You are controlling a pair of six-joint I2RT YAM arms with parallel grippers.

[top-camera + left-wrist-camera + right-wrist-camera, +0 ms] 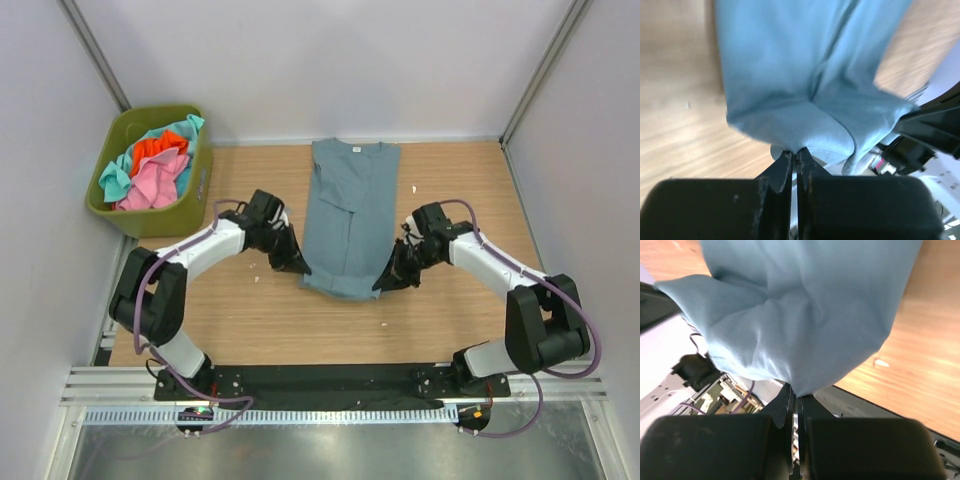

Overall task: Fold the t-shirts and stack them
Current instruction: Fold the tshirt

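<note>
Top external view, near to far. Closest to the bases, bare wooden surface (250,320). Next, left pincer (298,264) and right pincer (386,281), each pressed together on a near hem corner of the slate-blue t-shirt (350,205). Long axis straight away from both, collar farthest, sides folded in. Probably next: hem carried toward collar, equal reach for either arm, nothing in that path. Far left, well apart, olive bin (150,222) holding the other t-shirts (152,172).
</note>
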